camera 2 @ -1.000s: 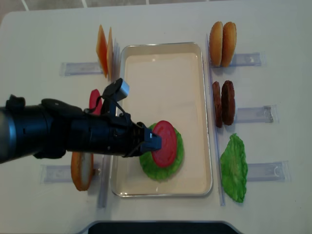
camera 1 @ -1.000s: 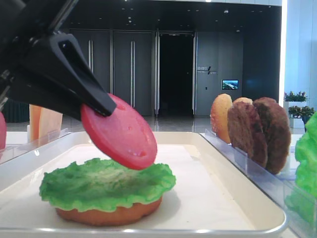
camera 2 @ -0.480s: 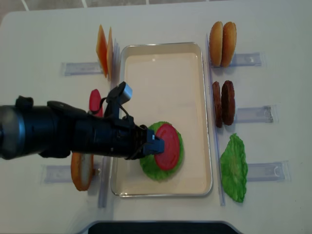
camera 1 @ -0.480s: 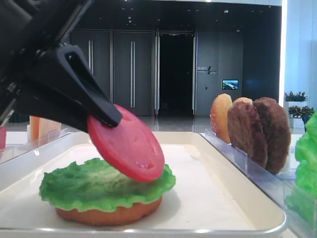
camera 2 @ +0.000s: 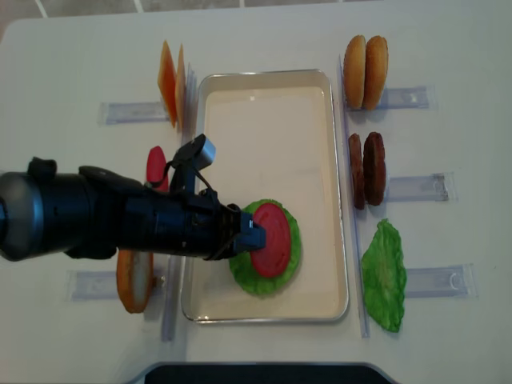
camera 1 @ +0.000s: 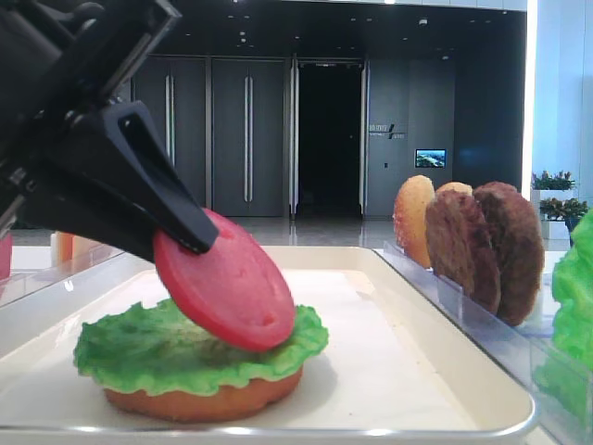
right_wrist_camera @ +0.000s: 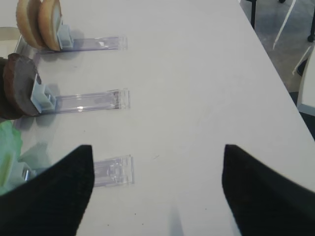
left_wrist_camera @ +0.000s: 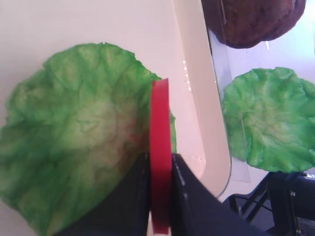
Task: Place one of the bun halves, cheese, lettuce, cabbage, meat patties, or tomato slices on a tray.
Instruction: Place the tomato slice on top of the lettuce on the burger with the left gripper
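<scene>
A red tomato slice (camera 1: 225,286) hangs tilted over the green lettuce (camera 1: 139,350), and its lower edge touches the leaf. The lettuce lies on a bun half (camera 1: 204,404) at the near end of the white tray (camera 2: 264,104). My left gripper (camera 2: 254,236) reaches in from the left and is shut on the slice's upper edge. In the left wrist view the slice (left_wrist_camera: 160,128) stands edge-on between the black fingers (left_wrist_camera: 135,196). My right gripper (right_wrist_camera: 157,167) is open over bare table, with nothing between its fingers.
Right of the tray, clear holders carry two bun halves (camera 2: 366,61), two meat patties (camera 2: 366,169) and a lettuce leaf (camera 2: 384,274). On the left stand cheese slices (camera 2: 172,82), another tomato slice (camera 2: 155,166) and a bun half (camera 2: 134,280).
The left gripper has lowered the tomato slice a little, bringing its lower edge down onto the lettuce. The grip on the slice has not changed.
</scene>
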